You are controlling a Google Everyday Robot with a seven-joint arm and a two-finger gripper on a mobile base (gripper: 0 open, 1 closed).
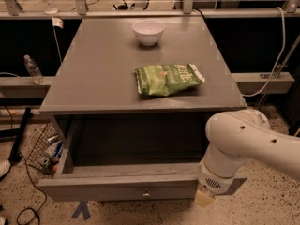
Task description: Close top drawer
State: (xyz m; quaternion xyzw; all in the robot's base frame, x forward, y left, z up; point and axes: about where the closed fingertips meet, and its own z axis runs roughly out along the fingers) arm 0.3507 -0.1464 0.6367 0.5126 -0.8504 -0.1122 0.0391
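Observation:
The top drawer point(117, 189) is pulled far out of the grey table, its inside open and bare. Its long flat front panel faces me with a small metal knob point(146, 194) at the centre. My white arm point(243, 139) comes in from the right. The gripper point(205, 198) hangs at the arm's end, low against the right end of the drawer front; its white body and cream-coloured tip show. Whether it touches the panel cannot be told.
On the grey tabletop point(93, 74) lie a green chip bag point(168, 78) and a white bowl point(148, 31). A wire basket with cans point(44, 149) and a plastic bottle point(33, 69) are at the left. Cables run along the floor and rail.

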